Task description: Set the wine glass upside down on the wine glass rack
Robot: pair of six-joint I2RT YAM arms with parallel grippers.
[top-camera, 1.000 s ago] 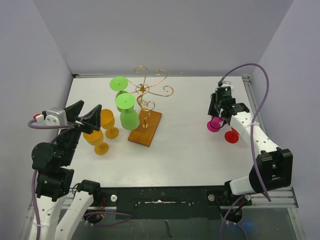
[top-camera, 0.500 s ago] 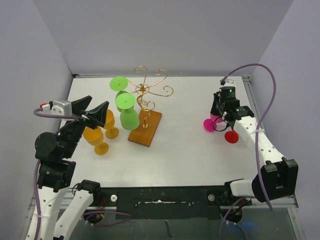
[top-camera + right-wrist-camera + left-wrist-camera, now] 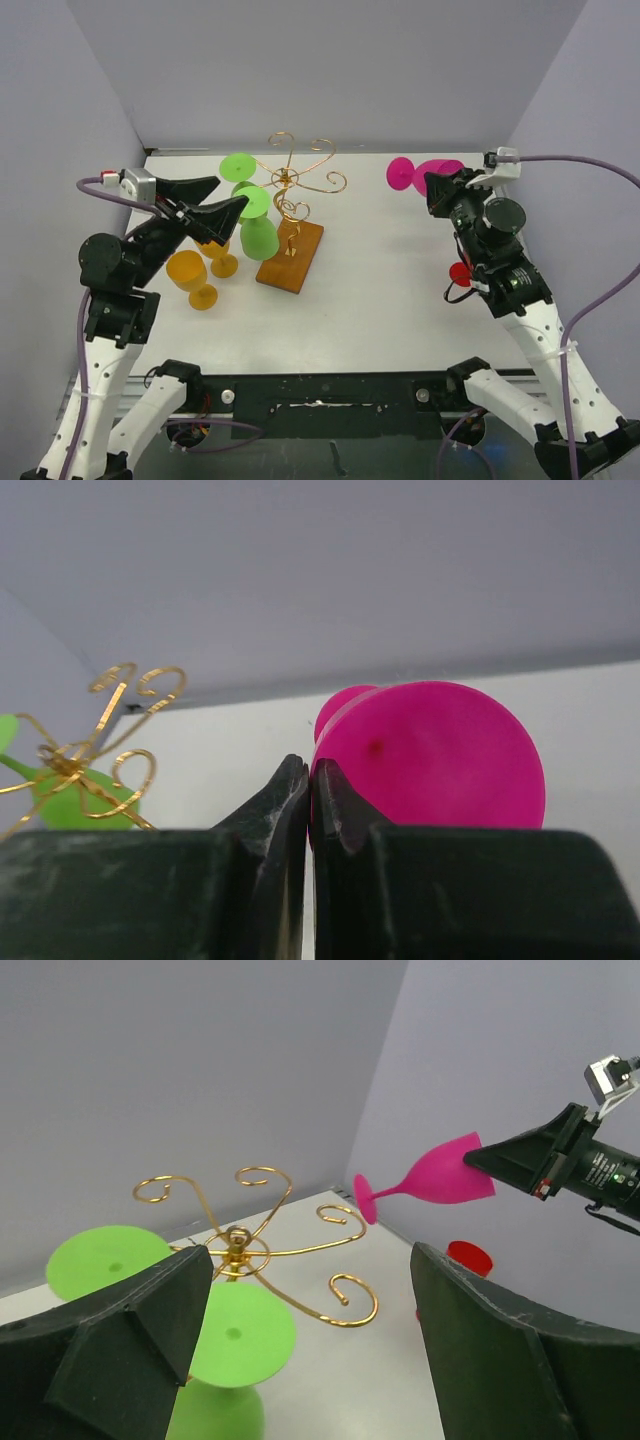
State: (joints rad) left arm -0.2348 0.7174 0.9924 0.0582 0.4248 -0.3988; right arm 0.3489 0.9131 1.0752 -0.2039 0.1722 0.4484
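The wine glass rack [image 3: 291,181] is a gold wire stand with scroll arms on a brown wooden base [image 3: 291,257]. It also shows in the left wrist view [image 3: 243,1251] and the right wrist view [image 3: 88,742]. My right gripper [image 3: 438,186] is shut on the bowl rim of a pink wine glass [image 3: 418,172]. It holds the glass on its side in the air, right of the rack, foot towards the rack. The pink glass shows large in the right wrist view [image 3: 440,750] and shows in the left wrist view [image 3: 432,1180]. My left gripper [image 3: 214,204] is open and empty, raised left of the rack.
Two green glasses [image 3: 254,220] hang upside down on the rack's left arms. Two orange glasses [image 3: 193,275] stand on the table below my left gripper. A red glass [image 3: 460,272] stands by my right arm. Grey walls close in the table on three sides.
My right gripper has lifted the pink glass off the table, up and towards the back, turning it on its side. My left gripper has risen and moved right, towards the rack.
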